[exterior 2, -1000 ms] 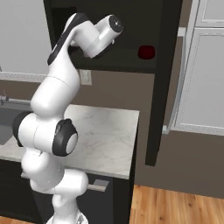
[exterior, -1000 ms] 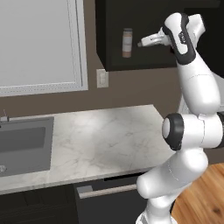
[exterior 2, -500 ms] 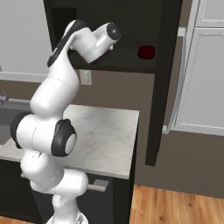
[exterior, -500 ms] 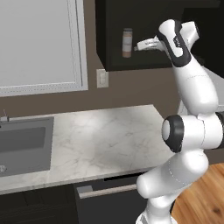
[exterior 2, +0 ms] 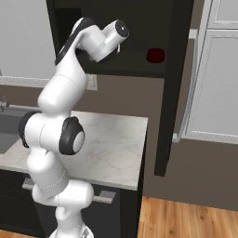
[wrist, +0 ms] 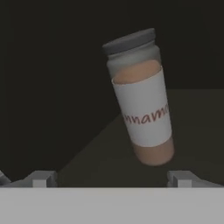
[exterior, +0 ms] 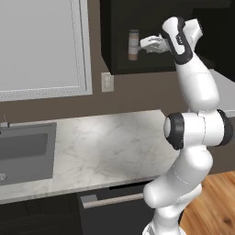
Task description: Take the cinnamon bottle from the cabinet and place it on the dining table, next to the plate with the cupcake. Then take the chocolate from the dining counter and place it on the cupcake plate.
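Observation:
The cinnamon bottle [exterior: 133, 44] stands in the recess of the dark cabinet [exterior: 114, 18], tan-brown with a pale label band and a grey cap. My gripper [exterior: 146, 44] is just to its right at the same height, open, fingers pointing at the bottle with a small gap left. In the hand view the cinnamon bottle [wrist: 141, 99] looks tilted and sits ahead of the gripper [wrist: 113, 179], a little to the right of centre. Both fingertips [wrist: 42, 178] stand wide apart with nothing between them. The arm reaches up into the cabinet [exterior 2: 153, 28].
A round dark-red object [exterior 2: 155, 55] sits deeper in the cabinet recess. Below lies a marbled counter [exterior: 105, 142] with a sink [exterior: 23, 151] at its left. A wall outlet [exterior: 107, 82] and a white cupboard door are behind. White cupboard doors [exterior 2: 216, 83] stand at right.
The hand has moved left, further into the cabinet and closer to the cinnamon bottle. The jaws stay open. The bottle has not moved.

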